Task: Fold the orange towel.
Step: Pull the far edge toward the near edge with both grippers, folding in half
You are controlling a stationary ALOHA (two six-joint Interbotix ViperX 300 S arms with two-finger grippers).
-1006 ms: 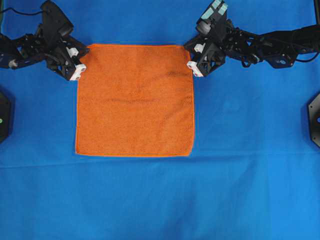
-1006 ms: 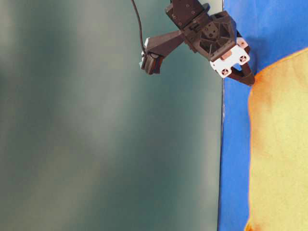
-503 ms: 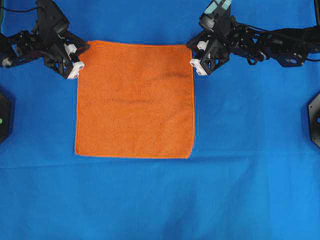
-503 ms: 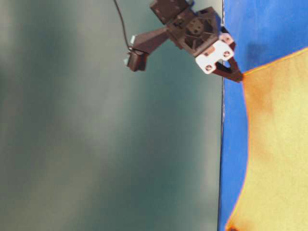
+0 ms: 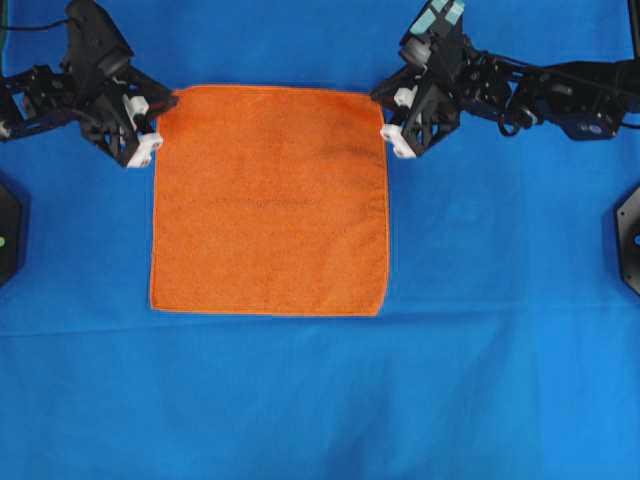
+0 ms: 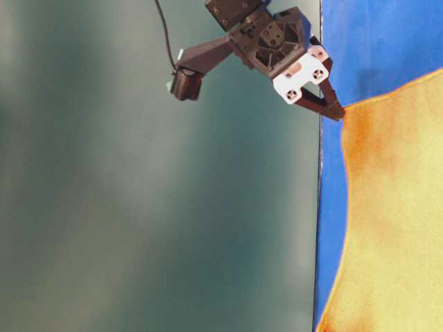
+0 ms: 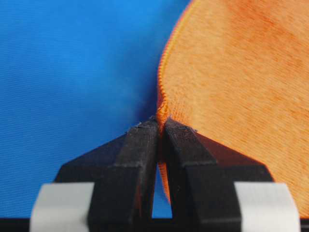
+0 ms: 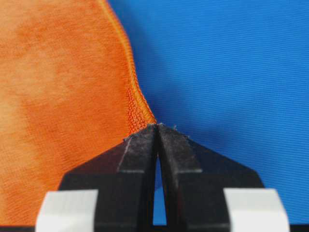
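The orange towel [image 5: 270, 200] lies spread out on the blue cloth [image 5: 320, 400] with its far edge lifted. My left gripper [image 5: 165, 103] is shut on its far left corner. In the left wrist view the hem sits pinched between the black fingertips [image 7: 159, 121], with the towel [image 7: 231, 72] running off to the right. My right gripper [image 5: 383, 105] is shut on the far right corner. In the right wrist view its tips [image 8: 157, 125] meet at the towel's [image 8: 63, 96] hem. The table-level view shows one gripper [image 6: 336, 111] pinching a slightly raised towel [image 6: 394, 207] corner.
Blue cloth covers the whole table around the towel. Black arm bases stand at the left edge [image 5: 8, 235] and the right edge [image 5: 628, 235]. The right arm [image 5: 560, 95] stretches along the far side.
Both grippers have moved slightly upward, holding the corners. The towel's far edge has been pulled straighter and lifted off the cloth.
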